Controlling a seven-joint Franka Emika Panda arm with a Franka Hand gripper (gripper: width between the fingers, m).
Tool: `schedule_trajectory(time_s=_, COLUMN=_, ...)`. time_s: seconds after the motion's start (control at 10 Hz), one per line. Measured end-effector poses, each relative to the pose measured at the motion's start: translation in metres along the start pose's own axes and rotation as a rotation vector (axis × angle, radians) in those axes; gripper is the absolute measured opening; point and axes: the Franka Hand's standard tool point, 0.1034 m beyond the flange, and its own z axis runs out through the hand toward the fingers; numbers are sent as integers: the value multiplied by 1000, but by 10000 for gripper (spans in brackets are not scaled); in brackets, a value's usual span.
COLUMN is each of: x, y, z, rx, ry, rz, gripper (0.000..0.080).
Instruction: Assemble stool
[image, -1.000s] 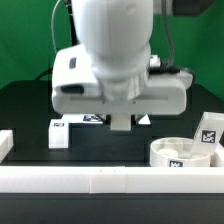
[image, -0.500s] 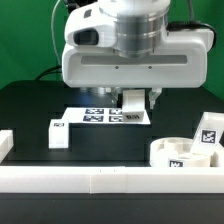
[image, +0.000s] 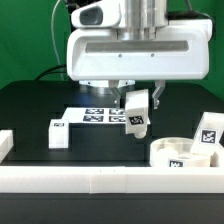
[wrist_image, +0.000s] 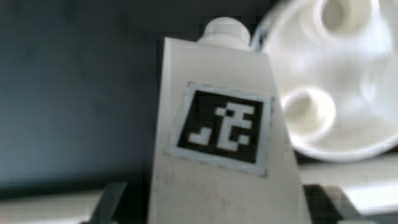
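White leg (wrist_image: 201, 75), black-white tag (wrist_image: 226, 126); white seat (wrist_image: 350, 55); black table (image: 28, 108).

Leg (image: 136, 110) hangs beside and above the seat (image: 180, 153).

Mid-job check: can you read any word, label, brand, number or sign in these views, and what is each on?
No words, brands or numbers can be read anywhere; only coded squares.
On the held leg: a black-and-white square tag, pattern only.
On the marker board: several square tags, patterns only.
On the leg lying on the table: a tag too small to read.
On the leg at the seat: a square tag, pattern only.
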Motion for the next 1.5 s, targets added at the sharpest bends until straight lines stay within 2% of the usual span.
schedule_trajectory(time_s=0.4, x=6, y=-4, z=1, rx=-18, ry=280, rz=-23, gripper=327)
schedule_trajectory(time_s=0.6, x=6, y=-29, z=-1, rx=-19, ry=277, rz=-76, gripper=327)
schedule_trajectory(time_s=0.8, x=8, y=-57, z=-4, rx=-40, ry=261, rz=-159, gripper=327)
schedule_trajectory(time_s=1.1, x=8, y=-55, z=-3, rx=-43, ry=262, rz=-169, gripper=327)
schedule_trajectory(time_s=1.2, x=7, y=-61, z=-3, rx=-59, ry=263, rz=-248, gripper=327)
schedule_trajectory(time_s=1.4, x=6, y=-75, z=-6, rx=-73, ry=284, rz=-312, gripper=327)
schedule_trajectory(time_s=1.5, x=5, y=-76, z=-6, rx=-76, ry=294, rz=-328, gripper=327)
